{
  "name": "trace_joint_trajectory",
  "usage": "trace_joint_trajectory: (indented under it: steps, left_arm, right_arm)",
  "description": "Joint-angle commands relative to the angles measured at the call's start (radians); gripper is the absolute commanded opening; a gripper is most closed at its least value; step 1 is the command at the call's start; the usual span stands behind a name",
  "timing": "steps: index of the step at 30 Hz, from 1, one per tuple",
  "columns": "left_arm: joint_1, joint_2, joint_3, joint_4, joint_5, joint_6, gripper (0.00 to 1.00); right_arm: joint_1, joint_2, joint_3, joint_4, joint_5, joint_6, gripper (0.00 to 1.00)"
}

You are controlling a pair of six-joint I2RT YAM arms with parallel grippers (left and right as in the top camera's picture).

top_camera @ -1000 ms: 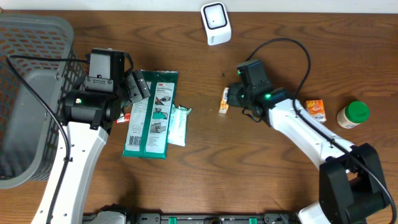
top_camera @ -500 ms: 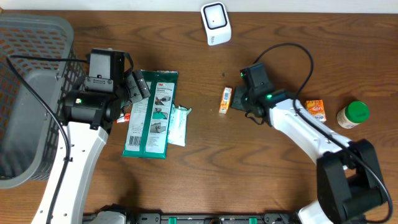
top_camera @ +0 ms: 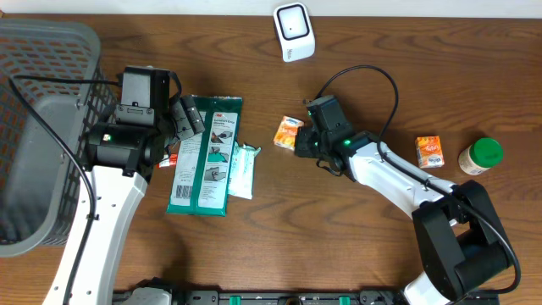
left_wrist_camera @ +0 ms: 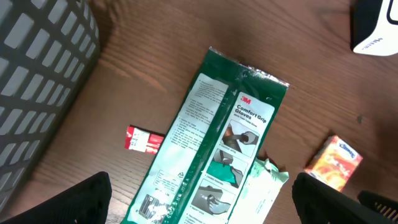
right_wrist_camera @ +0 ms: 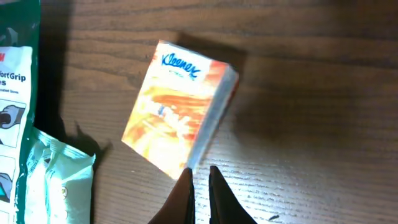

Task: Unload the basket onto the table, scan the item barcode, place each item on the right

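The dark wooden counter (top_camera: 339, 250) carries everything. The right end effector (right_wrist_camera: 200, 179) has its fingers pressed together, holding nothing, with the tips just beside the near edge of the orange Kleenex box (right_wrist_camera: 177, 115). That box lies flat near the green glove packet (top_camera: 206, 152), below the white scanner (top_camera: 293, 31). The left end effector (left_wrist_camera: 202, 196) hangs spread wide over the glove packet. A grey basket (top_camera: 59, 34) stands at far left; its contents cannot be made out.
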Motion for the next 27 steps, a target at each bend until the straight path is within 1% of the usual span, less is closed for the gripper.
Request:
trace_joint_trajectory:
  steps: [1, 3, 5, 7, 9, 14, 19, 27]
  left_arm:
    - [0.002, -0.002, 0.013, 0.001, -0.013, 0.016, 0.93]
    - [0.002, -0.002, 0.013, 0.001, -0.013, 0.016, 0.93]
    - [0.002, -0.002, 0.013, 0.001, -0.013, 0.016, 0.93]
    - [0.002, -0.002, 0.013, 0.001, -0.013, 0.016, 0.93]
    - [0.002, -0.002, 0.013, 0.001, -0.013, 0.016, 0.93]
    - [0.002, -0.002, 0.013, 0.001, -0.013, 0.016, 0.93]
    - [0.002, -0.002, 0.013, 0.001, -0.013, 0.016, 0.93]
    - [0.002, -0.002, 0.013, 0.001, -0.013, 0.016, 0.93]
  right_arm:
    - [-0.016, 0.000, 0.001, 0.011, -0.002, -0.029, 0.06]
    - [-0.034, 0.000, 0.001, 0.014, -0.006, -0.029, 0.09]
    - [-0.056, 0.000, 0.001, 0.014, -0.034, -0.029, 0.18]
    - [-0.087, 0.000, 0.001, 0.018, -0.098, -0.028, 0.43]
    - [-0.100, 0.000, 0.001, 0.018, -0.114, -0.004, 0.45]
    - [-0.091, 0.019, 0.001, 0.047, -0.109, 0.129, 0.45]
    - [-0.052, 0.104, 0.001, 0.147, -0.098, 0.219, 0.46]
    - [-0.022, 0.226, 0.001, 0.256, -0.072, 0.219, 0.44]
